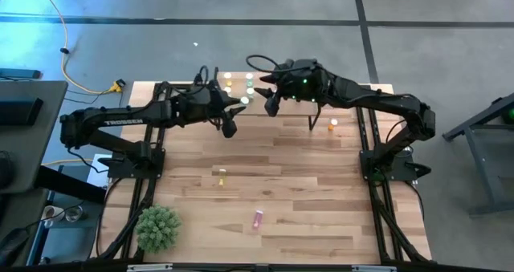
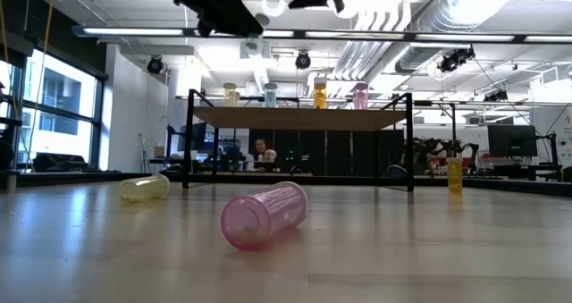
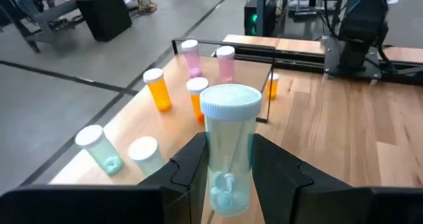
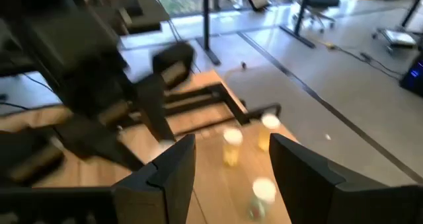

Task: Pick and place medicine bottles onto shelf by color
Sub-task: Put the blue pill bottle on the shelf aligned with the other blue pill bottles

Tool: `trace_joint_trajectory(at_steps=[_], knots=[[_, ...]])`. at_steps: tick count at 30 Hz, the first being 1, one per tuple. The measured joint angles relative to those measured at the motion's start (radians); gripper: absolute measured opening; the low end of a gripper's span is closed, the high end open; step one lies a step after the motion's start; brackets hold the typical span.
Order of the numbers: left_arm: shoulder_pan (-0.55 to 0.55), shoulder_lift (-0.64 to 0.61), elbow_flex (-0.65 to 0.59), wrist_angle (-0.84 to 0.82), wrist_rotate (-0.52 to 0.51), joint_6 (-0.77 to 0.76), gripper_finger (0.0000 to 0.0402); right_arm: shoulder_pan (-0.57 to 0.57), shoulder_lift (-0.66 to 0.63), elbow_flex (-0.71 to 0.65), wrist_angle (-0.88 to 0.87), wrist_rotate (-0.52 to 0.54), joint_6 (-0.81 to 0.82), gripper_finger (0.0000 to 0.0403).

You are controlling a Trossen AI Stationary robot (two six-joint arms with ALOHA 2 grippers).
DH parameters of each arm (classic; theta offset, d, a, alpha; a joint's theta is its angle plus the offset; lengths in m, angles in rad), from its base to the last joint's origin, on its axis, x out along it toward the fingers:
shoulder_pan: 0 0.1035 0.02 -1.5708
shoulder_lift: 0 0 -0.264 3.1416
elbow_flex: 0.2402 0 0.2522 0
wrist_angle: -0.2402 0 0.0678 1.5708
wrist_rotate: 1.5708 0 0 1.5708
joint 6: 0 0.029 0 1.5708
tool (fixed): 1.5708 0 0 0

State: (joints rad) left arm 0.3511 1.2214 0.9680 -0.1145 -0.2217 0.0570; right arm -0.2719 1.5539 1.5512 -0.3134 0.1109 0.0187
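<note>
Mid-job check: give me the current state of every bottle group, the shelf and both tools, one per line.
Left tool: shut on green bottle, held upright above shelf.
Right tool: open, empty, over shelf.
Shelf: bottles standing on it.
Pink bottle: lying on table.
Yellow bottle: lying on table.
Orange bottle: upright on table beside shelf.

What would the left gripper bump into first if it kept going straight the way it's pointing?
The left gripper, shut on a green bottle, points over the shelf. Probably the first thing in line is the nearer orange bottle, with the pink bottles behind it, though depth is hard to judge.
</note>
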Motion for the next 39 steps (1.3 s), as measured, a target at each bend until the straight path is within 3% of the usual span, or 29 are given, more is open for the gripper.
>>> trace_joint_trajectory(at_steps=[11, 24, 39], knots=[[0.0, 0.048, 0.0, 0.151, 0.008, -0.001, 0.0094, -0.025, 0.009, 0.037, 0.028, -0.244, -0.065, 0.0184], [0.0, 0.048, 0.0, 0.174, 0.009, 0.007, 0.0094, -0.016, 0.085, 0.035, 0.017, -0.244, -0.068, 0.0184], [-0.001, 0.048, 0.0, 0.194, 0.003, 0.001, 0.0094, -0.016, 0.087, 0.035, -0.007, -0.236, -0.042, 0.0177]])
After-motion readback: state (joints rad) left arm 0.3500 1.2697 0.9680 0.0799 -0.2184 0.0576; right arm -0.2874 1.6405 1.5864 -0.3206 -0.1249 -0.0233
